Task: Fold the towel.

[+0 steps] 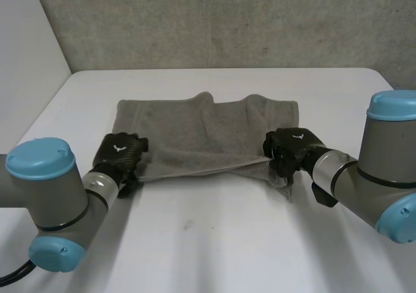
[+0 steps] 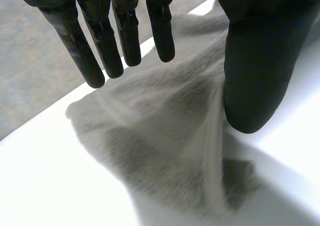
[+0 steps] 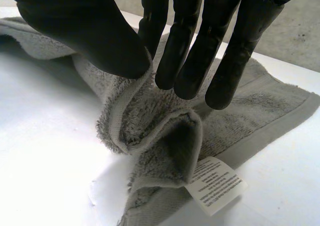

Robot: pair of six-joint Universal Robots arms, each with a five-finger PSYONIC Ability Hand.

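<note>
Head view: grey terry-cloth towel (image 1: 208, 134) lay loosely spread mid white worktop (image 1: 214, 241), far edge wavy. Left hand (image 1: 120, 151) at near-left corner, right hand (image 1: 289, 149) at near-right corner. Grey concrete wall (image 1: 227, 20) well behind, judged no obstruction.

Left wrist view: fingers (image 2: 107, 45) straight, wide from thumb; corner tented beneath, unclamped.

Right wrist view: thumb pinched bunched hem against fingers (image 3: 185, 50); white care label (image 3: 216, 185) just beside. Towel likely soft, light, limp; corners best hold.

The label (image 3: 216, 185) (sewn to the towel (image 3: 270, 110)) bears print too small to read.
</note>
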